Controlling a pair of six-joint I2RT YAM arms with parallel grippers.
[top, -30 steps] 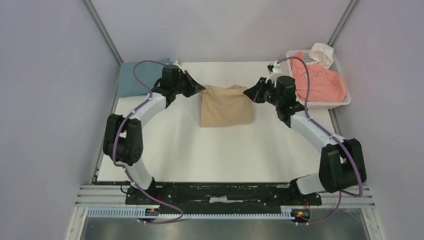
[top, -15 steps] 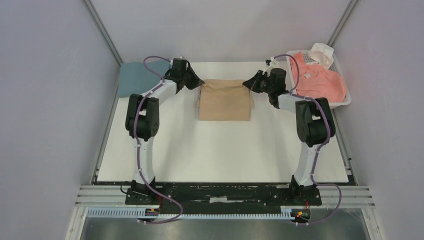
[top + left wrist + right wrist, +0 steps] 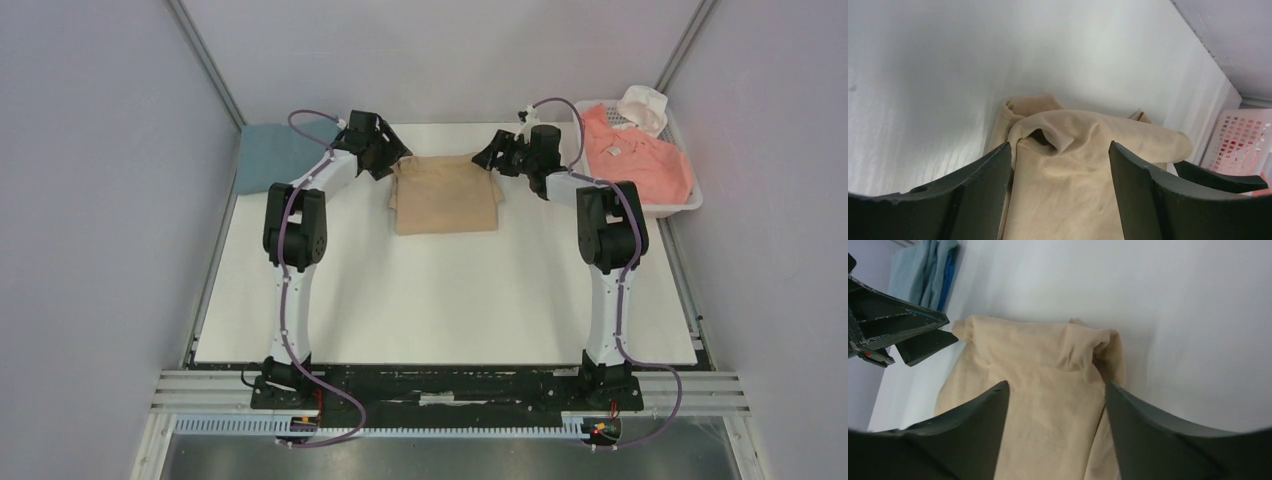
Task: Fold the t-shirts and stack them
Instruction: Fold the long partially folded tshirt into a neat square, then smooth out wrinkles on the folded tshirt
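Soft tan t-shirt [image 3: 446,195] (rumpled far edge)

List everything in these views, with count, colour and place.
tan t-shirt: one, tan, folded, far middle of table
grey-blue t-shirt: one, dusty grey-blue, table's far left corner
bright blue cloth: one, bright blue, at grey-blue t-shirt's edge
salmon-pink shirt: one, salmon-pink, in basket
white cloth: one, white, on basket's far rim
basket: one, white, perforated, far right
table: one, white
left claw: one, black, open, tan t-shirt's far left corner
right claw: one, black, open, its far right corner
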